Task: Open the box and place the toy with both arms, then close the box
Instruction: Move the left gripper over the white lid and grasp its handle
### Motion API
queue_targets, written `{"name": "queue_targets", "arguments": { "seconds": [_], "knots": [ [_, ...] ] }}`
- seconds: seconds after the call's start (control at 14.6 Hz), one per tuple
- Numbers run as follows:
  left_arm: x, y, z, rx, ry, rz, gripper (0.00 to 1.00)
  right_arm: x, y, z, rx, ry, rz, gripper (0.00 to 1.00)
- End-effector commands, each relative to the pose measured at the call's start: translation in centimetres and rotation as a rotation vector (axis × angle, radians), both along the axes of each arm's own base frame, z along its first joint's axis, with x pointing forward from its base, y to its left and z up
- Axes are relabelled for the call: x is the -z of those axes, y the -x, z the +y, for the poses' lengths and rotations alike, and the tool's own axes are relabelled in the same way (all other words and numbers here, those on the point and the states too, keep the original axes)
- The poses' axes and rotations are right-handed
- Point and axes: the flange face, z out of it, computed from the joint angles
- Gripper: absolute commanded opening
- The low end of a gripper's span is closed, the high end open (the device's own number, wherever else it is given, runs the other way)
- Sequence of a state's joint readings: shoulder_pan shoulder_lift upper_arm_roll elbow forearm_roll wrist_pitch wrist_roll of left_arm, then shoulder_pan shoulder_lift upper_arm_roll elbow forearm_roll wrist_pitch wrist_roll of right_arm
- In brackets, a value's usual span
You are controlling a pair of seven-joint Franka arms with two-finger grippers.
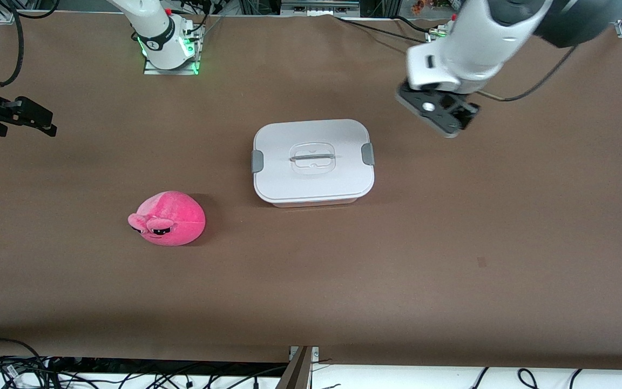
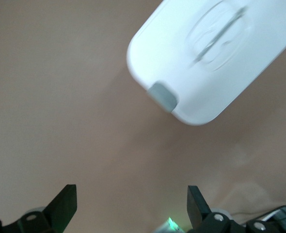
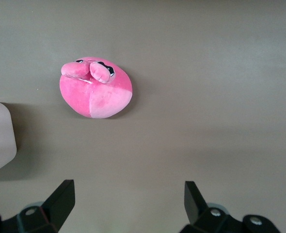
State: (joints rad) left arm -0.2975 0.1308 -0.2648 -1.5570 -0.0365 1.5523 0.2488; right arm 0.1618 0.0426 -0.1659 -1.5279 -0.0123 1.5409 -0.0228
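While lid stays clipped on: box (image 1: 313, 162) mid-table.
Toy (image 1: 168, 219): nearer the front edge, toward right arm's end.
Left gripper (image 2: 131, 206): spread wide, empty, over table beside box.
Right gripper (image 3: 128, 204): spread wide, empty, over its table end.

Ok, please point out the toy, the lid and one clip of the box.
toy (image 1: 169, 219): front view, on the middle of its pink body.
lid (image 1: 278, 141): front view, on its flat white top.
clip (image 2: 163, 95): left wrist view, on the grey clip's face.

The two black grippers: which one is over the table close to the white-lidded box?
The left gripper, toward the left arm's end; the right gripper hangs away at the table's edge.
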Motion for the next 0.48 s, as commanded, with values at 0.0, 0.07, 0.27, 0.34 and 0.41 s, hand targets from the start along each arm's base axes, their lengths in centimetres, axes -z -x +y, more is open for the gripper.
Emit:
{"name": "queue_targets", "arguments": {
  "seconds": [0.0,0.07,0.27,0.34,0.41],
  "knots": [
    [1.7,-1.3,-5.3,0.175,0.091,-0.054,1.00,1.3,-0.5,0.1,-0.016,0.002,0.030,1.00],
    [2.8,-1.2,-7.4,0.230,0.118,-0.082,1.00,2.1,-0.8,0.2,-0.016,0.002,0.048,1.00],
    [8.6,-1.1,-12.8,0.366,0.167,-0.099,1.00,1.7,-0.9,0.4,-0.019,-0.006,0.033,1.00],
    [10.6,-1.1,-14.2,0.417,0.179,-0.107,1.00,1.8,-0.9,0.2,-0.013,-0.012,0.031,1.00],
    [11.9,-0.9,-15.6,0.462,0.190,-0.125,1.00,1.9,-1.0,0.3,-0.013,-0.022,0.034,1.00]
  ]
}}
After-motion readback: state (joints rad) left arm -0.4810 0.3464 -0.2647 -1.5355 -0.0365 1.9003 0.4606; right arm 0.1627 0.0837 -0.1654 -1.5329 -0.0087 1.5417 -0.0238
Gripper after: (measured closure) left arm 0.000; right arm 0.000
